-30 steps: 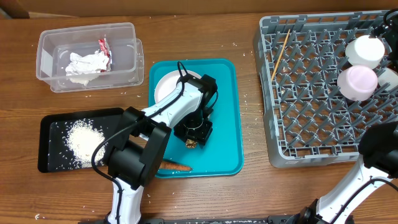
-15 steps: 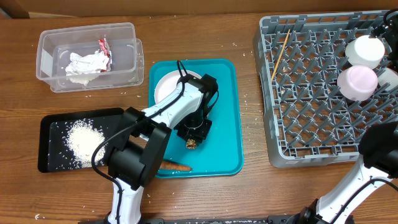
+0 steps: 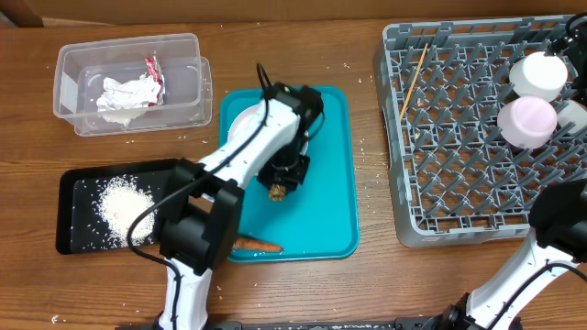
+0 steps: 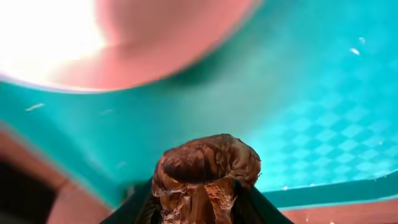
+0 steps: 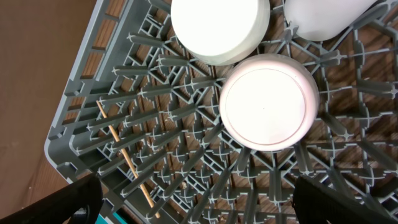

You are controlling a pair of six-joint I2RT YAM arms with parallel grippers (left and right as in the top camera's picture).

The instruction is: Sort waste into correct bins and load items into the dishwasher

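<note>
One brown food piece (image 4: pixel 205 171) clamped in left hand (image 3: pixel 279 186) over teal tray (image 3: pixel 335 211)

Brown wooden bench (image 3: pixel 303 46) carrying four containers.
A clear rectangular plastic tub (image 3: pixel 62 92) stands toward the far-left corner. A shallow black rectangular tray (image 3: pixel 64 213) lies closer to the near edge on the left, just beside a teal rectangular plastic serving tray (image 3: pixel 332 213) at the middle. A large square grey plastic dish rack (image 3: pixel 459 170) fills the right side up to the far edge, apart from the teal tray. Stray white rice grains (image 3: pixel 360 147) dot the bare wood between them.
</note>
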